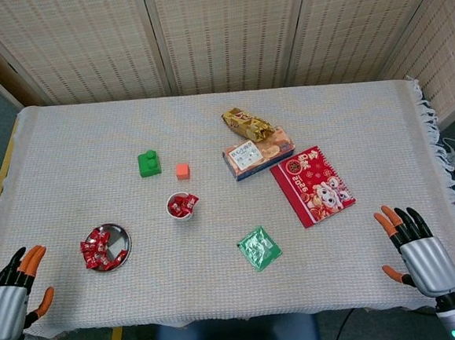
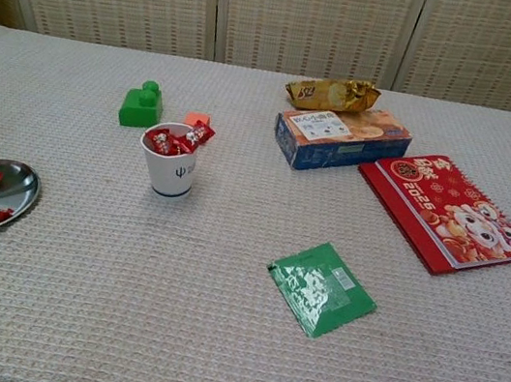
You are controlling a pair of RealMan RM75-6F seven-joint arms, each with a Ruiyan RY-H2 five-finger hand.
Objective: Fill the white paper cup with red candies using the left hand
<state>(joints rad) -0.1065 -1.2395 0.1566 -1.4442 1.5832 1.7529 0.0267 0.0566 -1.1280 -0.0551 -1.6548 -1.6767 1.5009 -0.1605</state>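
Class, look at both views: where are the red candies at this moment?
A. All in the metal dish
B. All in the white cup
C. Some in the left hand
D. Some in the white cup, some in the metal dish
D: red candies poke out of the white cup, and more lie in the metal dish; the left hand holds nothing.

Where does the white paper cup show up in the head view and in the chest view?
Head view: white paper cup left of centre, candies heaped at its rim.
Chest view: white paper cup upper left of centre.
Shared landmark: green block just behind it, to its left.
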